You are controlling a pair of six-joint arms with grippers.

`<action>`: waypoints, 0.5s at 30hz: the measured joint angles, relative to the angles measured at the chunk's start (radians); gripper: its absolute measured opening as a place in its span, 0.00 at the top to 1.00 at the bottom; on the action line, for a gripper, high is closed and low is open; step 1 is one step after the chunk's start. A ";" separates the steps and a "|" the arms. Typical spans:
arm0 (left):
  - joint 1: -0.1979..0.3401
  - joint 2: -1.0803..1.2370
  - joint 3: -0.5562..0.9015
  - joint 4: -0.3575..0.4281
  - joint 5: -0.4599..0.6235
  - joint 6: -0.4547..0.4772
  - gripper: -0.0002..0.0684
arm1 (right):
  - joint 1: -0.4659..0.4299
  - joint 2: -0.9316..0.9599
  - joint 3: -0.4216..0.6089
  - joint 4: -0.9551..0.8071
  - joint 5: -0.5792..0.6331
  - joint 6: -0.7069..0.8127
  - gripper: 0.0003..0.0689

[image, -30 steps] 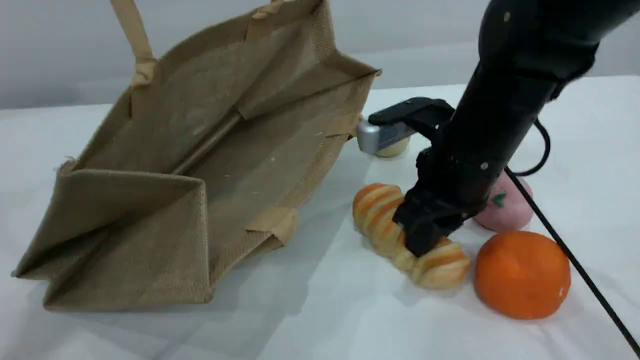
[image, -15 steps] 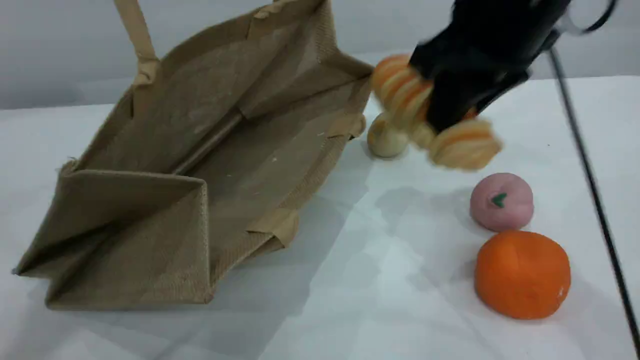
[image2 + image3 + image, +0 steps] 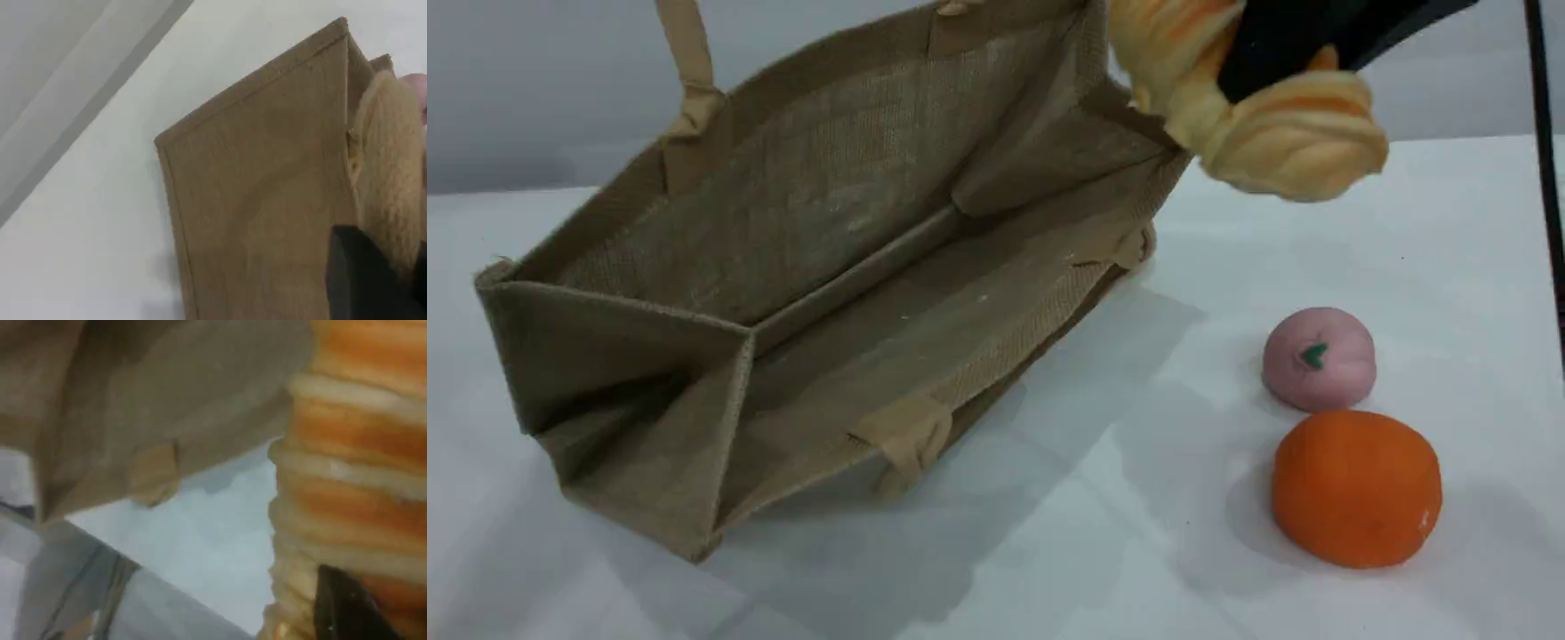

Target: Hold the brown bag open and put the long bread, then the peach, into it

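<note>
The brown bag [image 3: 827, 222] leans on the table with its mouth wide open toward the camera. One beige handle [image 3: 687, 62] runs taut up out of the scene view. The left wrist view shows the bag's outer wall [image 3: 267, 200] and a fuzzy beige handle [image 3: 387, 173] right by my left gripper's dark fingertip [image 3: 363, 280], which is shut on it. My right gripper [image 3: 1245, 71] is shut on the long bread [image 3: 1280, 133], holding it in the air by the bag's upper right corner. The bread [image 3: 360, 453] fills the right part of the right wrist view. The pink peach [image 3: 1319, 358] lies on the table at the right.
A larger orange ball [image 3: 1356, 487] sits just in front of the peach. A black cable [image 3: 1543, 133] runs down the right edge. The white table [image 3: 1094, 551] spreads in front of the bag.
The right gripper lifted the long bread off the table and carried it up toward the bag's top right corner. The bag rose and swung right, now hiding the small pale bun.
</note>
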 joint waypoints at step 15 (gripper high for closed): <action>0.000 0.000 0.000 0.000 -0.001 0.007 0.88 | 0.061 0.120 0.001 0.267 -0.138 -0.052 0.86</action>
